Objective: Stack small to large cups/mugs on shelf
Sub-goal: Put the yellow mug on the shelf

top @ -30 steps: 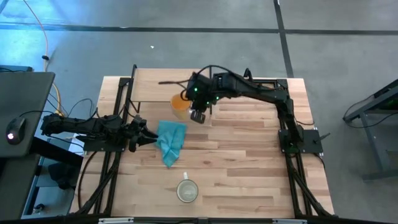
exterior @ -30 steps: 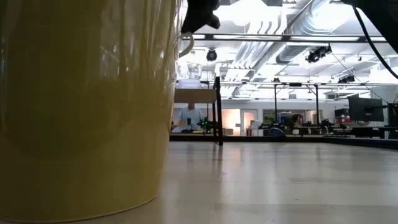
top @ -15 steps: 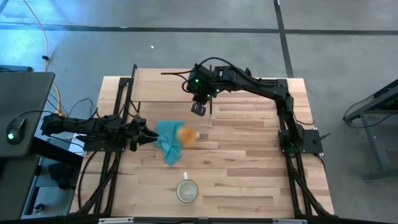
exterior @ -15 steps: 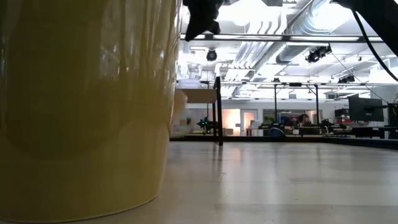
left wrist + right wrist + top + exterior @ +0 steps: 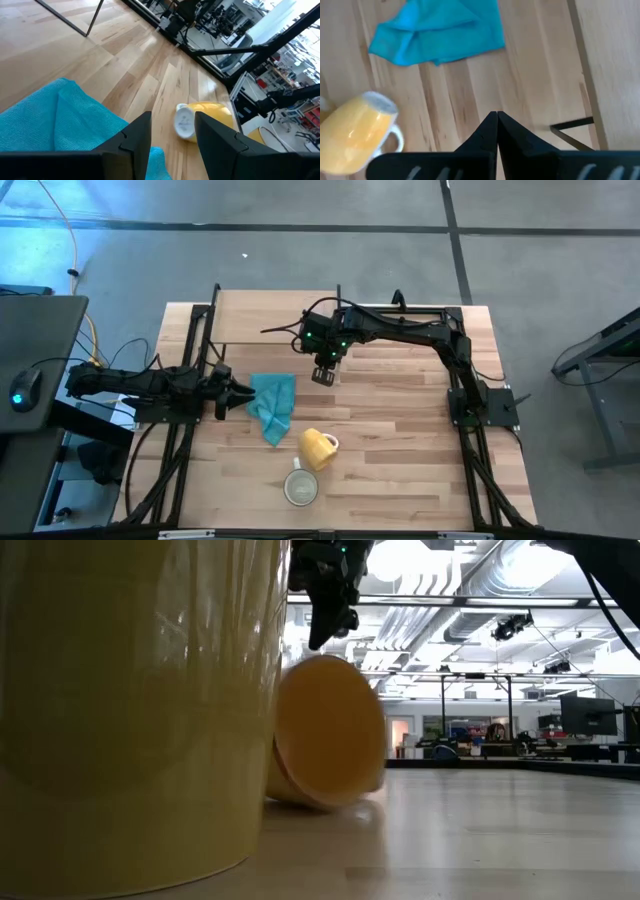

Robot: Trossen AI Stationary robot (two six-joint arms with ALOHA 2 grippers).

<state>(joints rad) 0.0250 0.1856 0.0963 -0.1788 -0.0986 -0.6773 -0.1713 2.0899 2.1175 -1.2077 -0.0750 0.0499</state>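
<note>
The orange mug (image 5: 316, 448) lies on its side on the plank table near the front edge, its handle (image 5: 334, 442) toward the right. It also shows in the low view (image 5: 325, 735) and both wrist views (image 5: 200, 120) (image 5: 355, 132). The cream mug (image 5: 301, 487) stands upright just in front of it and looms in the low view (image 5: 130, 710). My right gripper (image 5: 322, 372) hangs shut and holding nothing above the table, beside the shelf (image 5: 260, 315). My left gripper (image 5: 235, 395) waits open at the teal cloth's left edge.
The teal cloth (image 5: 272, 405) lies crumpled left of centre, between my left gripper and the mugs. The shelf's black frame edge (image 5: 572, 125) runs just past my right fingertips (image 5: 496, 125). Bare planks stretch to the right of the mugs.
The orange mug, which was up at my right gripper by the shelf's edge, has fallen. It tumbled over the cloth toward the near edge and now lies on its side by the cream mug. My right gripper has sunk toward the table.
</note>
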